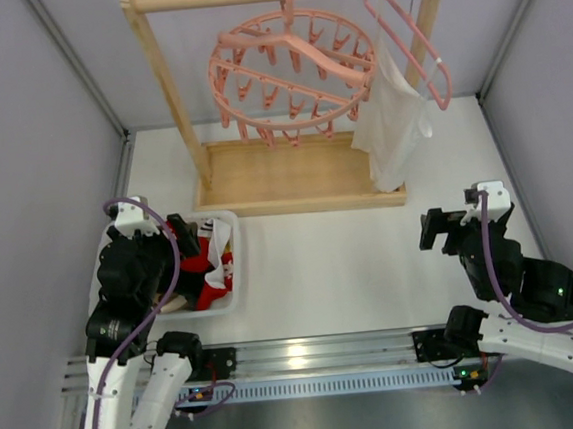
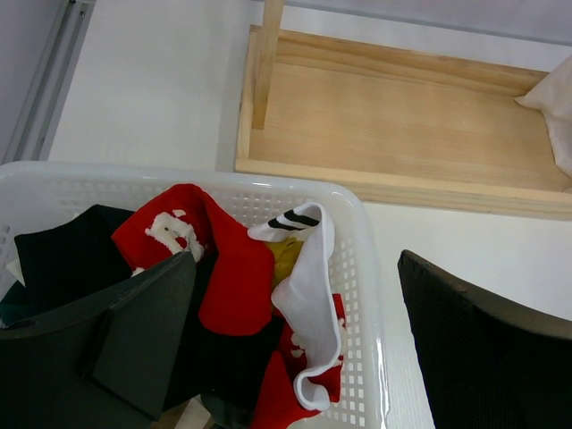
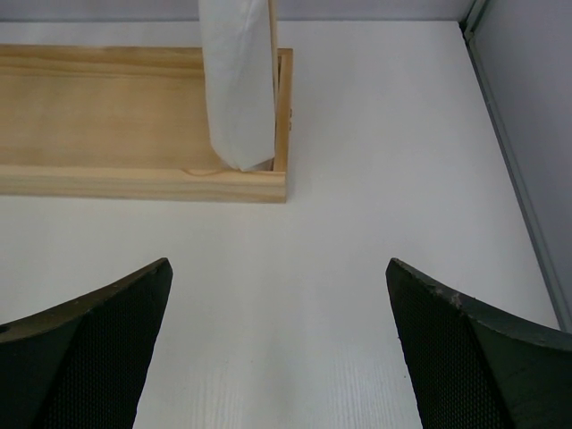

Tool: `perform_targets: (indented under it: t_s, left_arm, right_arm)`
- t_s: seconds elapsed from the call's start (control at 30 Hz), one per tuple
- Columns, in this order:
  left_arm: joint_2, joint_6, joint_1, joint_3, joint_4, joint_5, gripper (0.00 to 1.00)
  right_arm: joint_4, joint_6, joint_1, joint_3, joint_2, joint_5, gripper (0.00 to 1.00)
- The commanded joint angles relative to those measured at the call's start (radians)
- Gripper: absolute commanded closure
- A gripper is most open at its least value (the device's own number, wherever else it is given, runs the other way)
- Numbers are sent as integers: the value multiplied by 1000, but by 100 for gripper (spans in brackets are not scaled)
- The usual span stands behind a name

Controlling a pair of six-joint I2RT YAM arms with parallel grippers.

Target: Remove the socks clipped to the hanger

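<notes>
Pink hanger shows you no clipped socks; they lie in basket, near-left of hanger. Left gripper and right gripper gape, empty. Task looks finished.

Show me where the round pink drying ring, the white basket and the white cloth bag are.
round pink drying ring [image 1: 304,52], top external view, on its centre crossbar.
white basket [image 2: 362,340], left wrist view, on its right wall.
white cloth bag [image 1: 391,125], top external view, on the middle of the cloth.
</notes>
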Motion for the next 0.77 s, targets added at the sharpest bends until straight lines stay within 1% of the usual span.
perform_targets:
  t_s: [0.0, 0.73]
  left_arm:
    - [-1, -10, 6, -11, 60, 12, 2]
    - [-3, -18, 6, -15, 60, -6, 2]
  right_arm:
    - [-9, 17, 5, 35, -10, 11, 1]
    - [14, 12, 6, 24, 1, 20, 0]
